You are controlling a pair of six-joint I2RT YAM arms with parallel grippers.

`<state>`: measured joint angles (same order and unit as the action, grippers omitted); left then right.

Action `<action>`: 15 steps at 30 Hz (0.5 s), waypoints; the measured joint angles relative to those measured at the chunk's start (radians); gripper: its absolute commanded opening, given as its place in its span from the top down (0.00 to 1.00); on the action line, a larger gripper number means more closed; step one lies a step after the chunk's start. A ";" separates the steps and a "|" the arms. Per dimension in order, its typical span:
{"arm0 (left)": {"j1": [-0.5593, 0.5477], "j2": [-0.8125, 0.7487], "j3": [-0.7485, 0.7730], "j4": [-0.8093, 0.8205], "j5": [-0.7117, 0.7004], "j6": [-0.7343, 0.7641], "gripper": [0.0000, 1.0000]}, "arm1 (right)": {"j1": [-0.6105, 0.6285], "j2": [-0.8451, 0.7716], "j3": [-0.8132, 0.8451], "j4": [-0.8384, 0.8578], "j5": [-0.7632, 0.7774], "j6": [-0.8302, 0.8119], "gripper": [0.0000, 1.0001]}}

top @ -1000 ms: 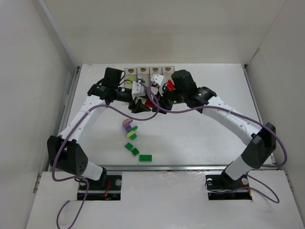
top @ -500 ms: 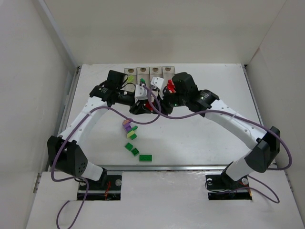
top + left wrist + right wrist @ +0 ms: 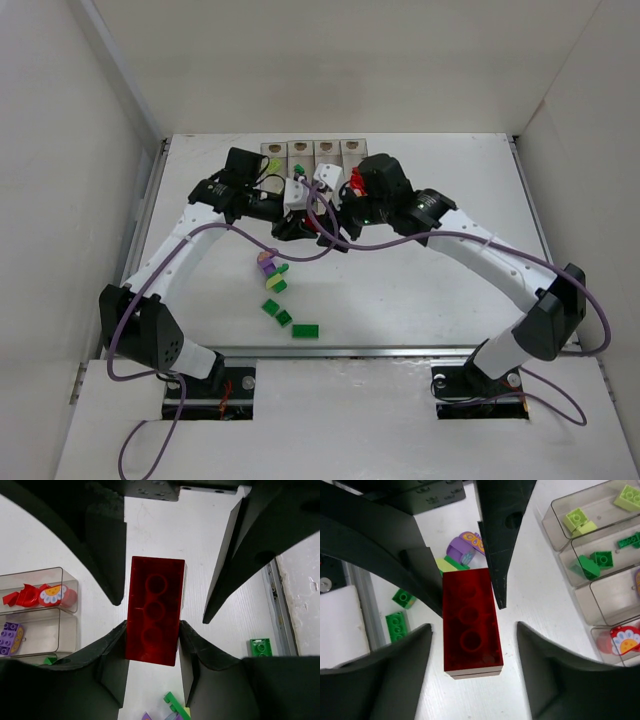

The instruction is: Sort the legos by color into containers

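Note:
A dark red brick (image 3: 154, 614) is pinched between the fingers of my left gripper (image 3: 152, 647), which is shut on it. My right gripper (image 3: 474, 630) is open, its fingers (image 3: 395, 675) wide on either side of the same brick (image 3: 470, 622) without touching it. In the top view both grippers meet in front of the containers (image 3: 313, 148), the left (image 3: 296, 226) and the right (image 3: 330, 228), with the brick (image 3: 314, 223) between them. The clear containers (image 3: 555, 535) hold yellow-green (image 3: 577, 520), green (image 3: 592, 562) and red (image 3: 625, 637) pieces, and a purple one (image 3: 11, 632).
Loose legos lie on the white table nearer the bases: a purple and yellow cluster (image 3: 266, 265), a yellow-green brick (image 3: 276, 285), and green bricks (image 3: 271, 308) (image 3: 305, 330). White walls enclose the table on three sides.
My right gripper has moved slightly toward the bases, staying close to the left gripper, so its open fingers now straddle the red brick. The left gripper has shifted slightly right, still holding the brick.

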<state>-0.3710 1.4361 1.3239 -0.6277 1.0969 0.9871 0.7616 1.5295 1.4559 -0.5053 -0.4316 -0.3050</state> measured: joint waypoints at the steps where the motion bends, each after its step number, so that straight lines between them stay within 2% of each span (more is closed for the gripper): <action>1: 0.000 0.000 0.000 0.000 -0.002 0.000 1.00 | 0.000 0.004 0.000 -0.001 0.006 0.003 0.20; 3: 0.000 0.000 0.000 -0.001 -0.005 0.000 1.00 | 0.000 0.016 0.000 -0.003 0.016 0.008 0.17; 7: 0.013 0.000 -0.002 -0.001 -0.021 0.003 1.00 | 0.000 0.019 -0.034 0.014 0.033 0.022 0.19; 9: 0.020 0.000 -0.002 -0.001 -0.028 0.005 1.00 | -0.002 0.016 -0.061 0.026 0.033 0.035 0.28; 11: 0.027 -0.001 -0.002 -0.001 -0.031 0.008 1.00 | -0.006 0.010 -0.087 0.034 0.032 0.053 0.47; 13: 0.031 -0.002 -0.002 -0.002 -0.031 0.008 1.00 | -0.017 0.003 -0.102 0.046 0.027 0.077 0.46; 15: 0.033 -0.006 -0.002 -0.001 -0.031 0.008 1.00 | -0.032 -0.003 -0.105 0.053 0.017 0.099 0.37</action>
<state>-0.3378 1.4303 1.3220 -0.6289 1.0657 0.9947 0.7300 1.5269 1.3506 -0.4522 -0.4149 -0.2062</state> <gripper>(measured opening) 0.355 0.580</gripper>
